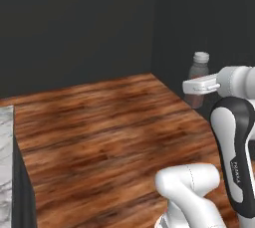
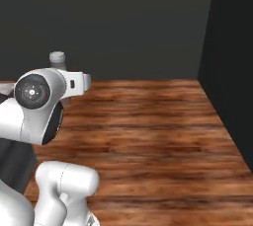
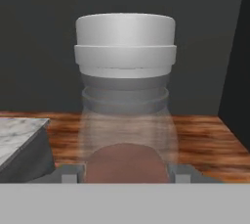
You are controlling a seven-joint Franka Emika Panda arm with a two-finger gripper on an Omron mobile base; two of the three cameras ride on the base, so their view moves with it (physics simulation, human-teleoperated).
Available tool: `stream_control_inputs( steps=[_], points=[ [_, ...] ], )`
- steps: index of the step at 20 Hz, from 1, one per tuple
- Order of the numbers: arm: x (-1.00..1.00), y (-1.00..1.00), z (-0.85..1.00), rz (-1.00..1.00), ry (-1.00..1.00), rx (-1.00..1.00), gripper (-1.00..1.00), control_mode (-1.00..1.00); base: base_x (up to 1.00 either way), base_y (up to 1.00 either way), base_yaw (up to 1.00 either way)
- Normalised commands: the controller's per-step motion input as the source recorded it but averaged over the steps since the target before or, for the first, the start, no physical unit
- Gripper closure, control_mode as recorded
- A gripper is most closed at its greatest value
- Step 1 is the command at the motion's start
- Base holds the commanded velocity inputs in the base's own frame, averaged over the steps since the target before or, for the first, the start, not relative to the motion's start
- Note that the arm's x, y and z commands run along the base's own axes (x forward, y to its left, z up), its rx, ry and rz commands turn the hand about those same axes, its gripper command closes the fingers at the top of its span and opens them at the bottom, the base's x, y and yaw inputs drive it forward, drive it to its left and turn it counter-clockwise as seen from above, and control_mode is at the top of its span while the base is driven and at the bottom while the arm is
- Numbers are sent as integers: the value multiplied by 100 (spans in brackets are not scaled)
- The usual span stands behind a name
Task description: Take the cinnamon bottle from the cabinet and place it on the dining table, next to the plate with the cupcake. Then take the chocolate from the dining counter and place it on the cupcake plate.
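1. Cinnamon bottle (image 3: 125, 105) upright between my hand's (image 3: 125, 173) fingers, carried above wood floor (image 1: 99, 127).
2. Hand closed on it, apparently.
3. Transport step; next, reach marble counter (image 3: 17, 137), set beside plate.

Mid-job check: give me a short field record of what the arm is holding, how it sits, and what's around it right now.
held item: cinnamon bottle, clear with a pale grey cap
contents: reddish-brown, low in the bottle
gripper: one finger each side of the bottle's lower body, shut on it
bottle pose: upright, cap on top
below: brown wooden floor
dining table: white marble corner at the hand view's left, bottle not over it
backdrop: dark walls
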Motion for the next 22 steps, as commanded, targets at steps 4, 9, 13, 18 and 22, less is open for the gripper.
stream_control_inputs(
  steps=[4,9,13,18,22],
  points=[
    [0,0,0,0,0,0,100,100,100,-10,25],
    [0,0,0,0,0,0,100,100,100,-12,31],
    [0,0,0,0,0,0,100,100,100,-22,44],
    [0,0,0,0,0,0,100,100,100,-9,61],
    [0,0,0,0,0,0,100,100,100,-12,71]
  ],
)
